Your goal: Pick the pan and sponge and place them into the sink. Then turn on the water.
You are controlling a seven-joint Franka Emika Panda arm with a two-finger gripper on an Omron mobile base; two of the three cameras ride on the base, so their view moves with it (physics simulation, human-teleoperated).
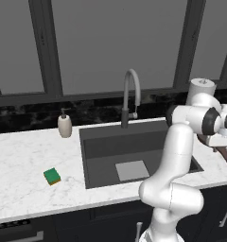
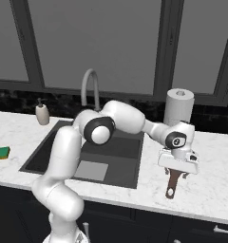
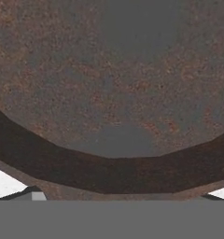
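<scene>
Pincer low over the pan, right of the sink.

Left base view: you see the sponge (image 1: 52, 176) on the surface (image 1: 21, 156) left of the sink (image 1: 94, 142).
Right base view: your pincer (image 2: 178, 167) sits over the pan (image 2: 172, 184), whose handle points toward the front edge.
Hand view: the pan's rusty floor and dark rim show close; you cannot tell whether the pincer grips.

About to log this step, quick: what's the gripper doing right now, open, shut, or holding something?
Gripper: low over the pan on the counter right of the sink; open or shut cannot be told.
</scene>
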